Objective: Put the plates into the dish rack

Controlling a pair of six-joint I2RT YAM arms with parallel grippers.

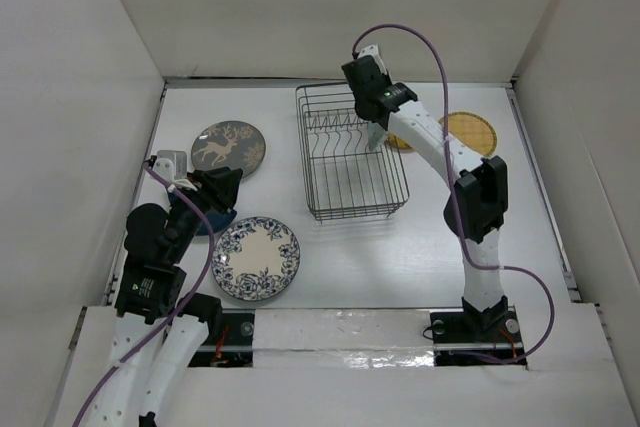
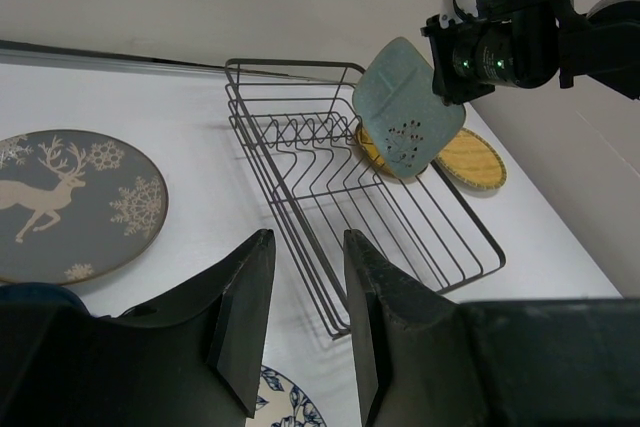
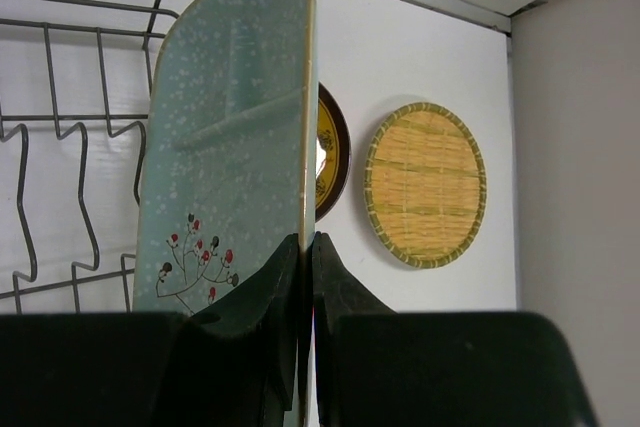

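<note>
Nearest, at 9 o'clock on the desk (image 1: 400,257), the left pincer (image 2: 308,247) is idling with its fingers spread and nothing between them, above the dark blue plate (image 1: 214,220). The blue floral plate (image 1: 256,258) is lying just at 5 o'clock of that plate, and the deer plate (image 1: 228,147) is lying further back at 12 o'clock of it. At mid-desk the dish rack (image 1: 350,152) is standing with no plate in it, so this looks like the first loading. The right pincer (image 3: 305,247) is clenching the rim of the pale green plate (image 2: 408,107), holding it on edge and tilted over the rack's 2 o'clock part; I cannot tell whether the plate is touching the wires. Beyond, at 3 o'clock of the rack, the amber plate (image 3: 332,152) and the yellow round plate (image 3: 425,184) are waiting. The next move probably calls for squaring the plate with a gap between the prongs, lowering it in, then letting go. No brand or writing is showing; the green plate is carrying only a red-berry sprig.
</note>
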